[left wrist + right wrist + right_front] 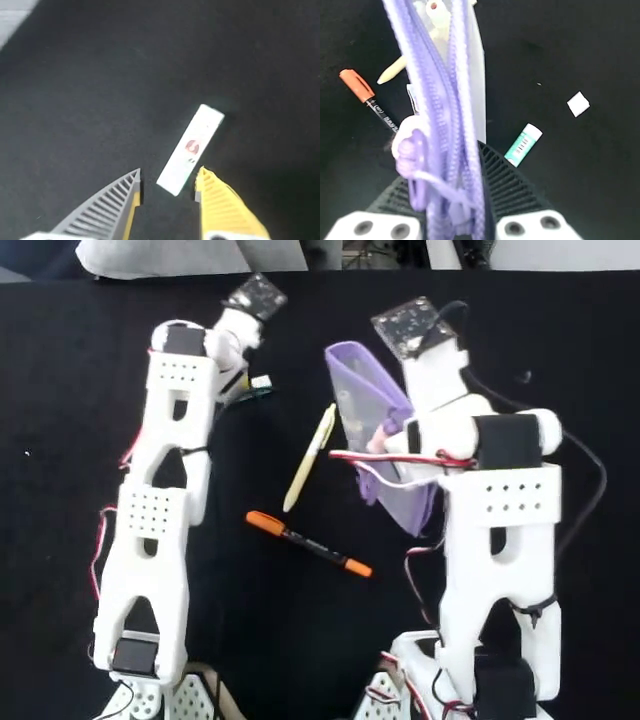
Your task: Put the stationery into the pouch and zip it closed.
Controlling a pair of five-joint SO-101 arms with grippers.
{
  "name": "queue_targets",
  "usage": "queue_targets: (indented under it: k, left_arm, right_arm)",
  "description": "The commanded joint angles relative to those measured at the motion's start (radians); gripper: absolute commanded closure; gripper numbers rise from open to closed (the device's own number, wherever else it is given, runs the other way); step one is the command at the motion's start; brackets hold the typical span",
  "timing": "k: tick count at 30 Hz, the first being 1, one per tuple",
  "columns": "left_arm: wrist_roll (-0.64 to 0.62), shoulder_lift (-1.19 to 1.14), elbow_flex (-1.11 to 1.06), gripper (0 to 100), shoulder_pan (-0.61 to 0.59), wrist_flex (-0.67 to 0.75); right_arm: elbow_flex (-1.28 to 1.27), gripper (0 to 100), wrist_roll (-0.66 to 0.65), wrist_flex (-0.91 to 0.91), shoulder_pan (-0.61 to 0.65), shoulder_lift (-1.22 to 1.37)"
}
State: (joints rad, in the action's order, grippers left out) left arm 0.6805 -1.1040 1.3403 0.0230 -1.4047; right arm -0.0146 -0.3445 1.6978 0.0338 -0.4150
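Observation:
A small white eraser [190,149] with a green edge [522,145] lies flat on the black table, and in the high view the eraser [262,383] sits at the back. My left gripper [167,184] hovers open just over its near end, one finger on each side, not touching it. The purple pouch [385,425] hangs tilted off the table with my right gripper [451,170] shut on its zipper edge [456,115]. A cream pen [310,455] and an orange-capped black marker [308,543] lie between the two arms.
A small white square scrap [578,104] lies on the table beyond a green glue stick. The table's back edge [120,276] runs just behind the left gripper. The pen [395,72] and marker [367,97] lie close to the hanging pouch.

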Motion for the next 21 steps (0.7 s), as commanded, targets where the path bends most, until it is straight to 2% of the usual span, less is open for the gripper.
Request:
queue_targets:
  k: [1,4,6,9,14,21]
  left_arm:
    - [0.048,-0.044,0.136,87,0.007,0.000]
    - [0.129,-0.110,0.191,94,0.015,-0.006]
    - [0.146,-0.144,0.220,94,0.015,-0.003]
    - [0.152,-0.186,0.252,89,0.008,0.006]
    - [0.150,-0.236,0.259,75,-0.001,0.031]
    - [0.150,-0.247,0.260,74,-0.001,0.015]
  right_arm:
    - [0.044,98.7,-0.002,0.000,-0.060,-0.008]
    - [0.044,98.7,-0.031,0.000,-0.087,-0.008]
    - [0.044,98.7,-0.035,-0.002,-0.101,-0.008]
    - [0.044,98.7,-0.035,-0.002,-0.103,-0.008]
    - [0.044,98.7,-0.032,-0.002,-0.095,-0.008]
    - [0.044,98.7,-0.031,-0.002,-0.100,-0.008]
